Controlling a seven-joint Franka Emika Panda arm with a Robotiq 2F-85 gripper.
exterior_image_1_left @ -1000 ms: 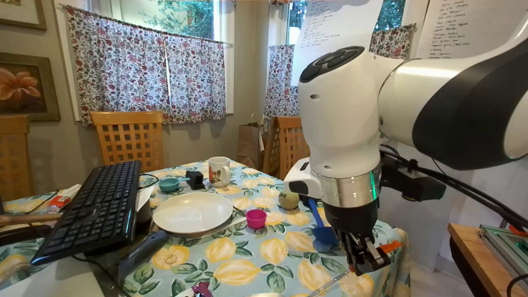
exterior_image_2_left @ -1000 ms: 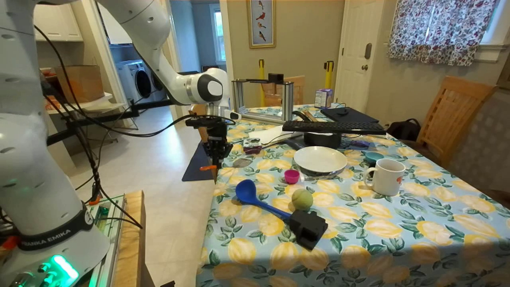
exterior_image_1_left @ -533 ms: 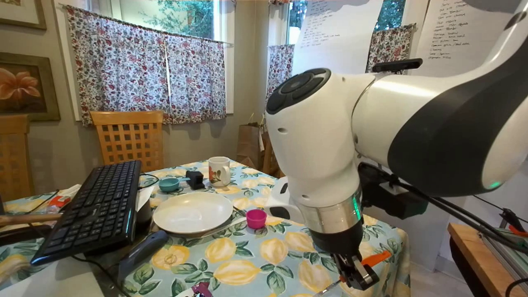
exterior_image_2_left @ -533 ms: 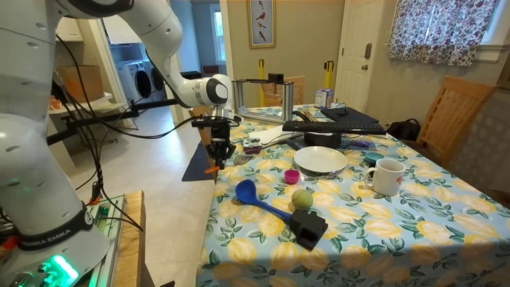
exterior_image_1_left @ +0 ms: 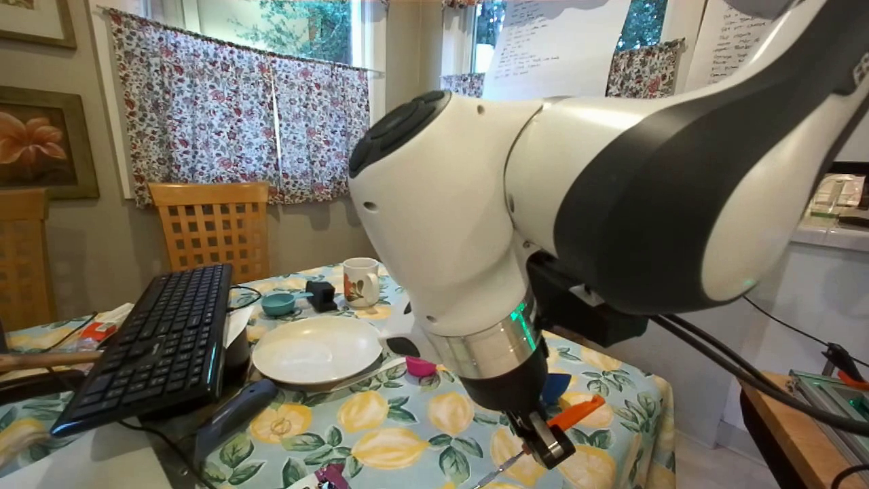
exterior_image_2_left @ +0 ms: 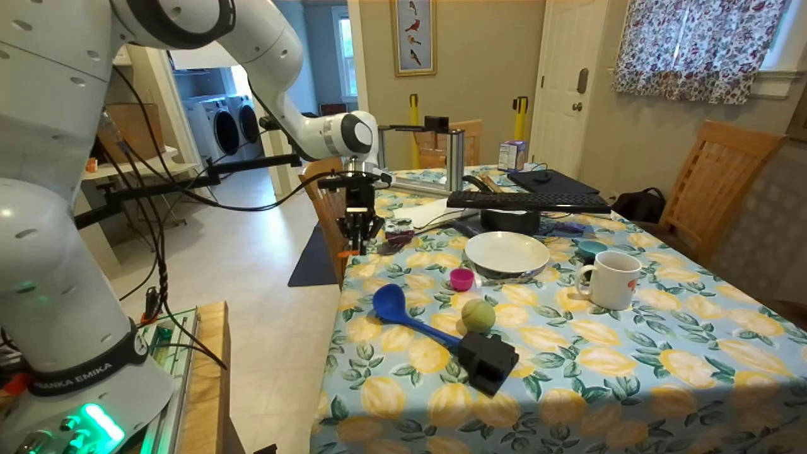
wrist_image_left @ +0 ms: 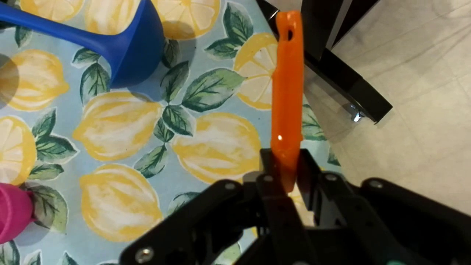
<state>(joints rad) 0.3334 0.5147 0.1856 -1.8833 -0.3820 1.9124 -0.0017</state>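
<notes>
My gripper (wrist_image_left: 281,167) is shut on the orange handle (wrist_image_left: 287,84) of a utensil, which sticks out beyond the fingers in the wrist view. In an exterior view a thin metal shaft (exterior_image_1_left: 501,470) runs down from the gripper (exterior_image_1_left: 538,445) on the side opposite the handle; its far end leaves the picture. The utensil's grey head (exterior_image_2_left: 392,246) shows beside the gripper (exterior_image_2_left: 359,244) in an exterior view, too small to make out well. Held above the tablecloth near the table's edge, it is close to a blue ladle (wrist_image_left: 138,51) and a pink cup (wrist_image_left: 14,211).
A white plate (exterior_image_2_left: 507,252), a mug (exterior_image_2_left: 615,280), a tennis ball (exterior_image_2_left: 478,315) and a black box-shaped object (exterior_image_2_left: 488,362) are on the table. A dark jar (exterior_image_2_left: 398,232) stands just past the gripper. A keyboard (exterior_image_1_left: 153,339) lies tilted over a pot.
The arm has carried the utensil leftward in an exterior view, while elsewhere it appears farther right and slightly higher. The grip has stayed shut. The objects on the table have not moved.
</notes>
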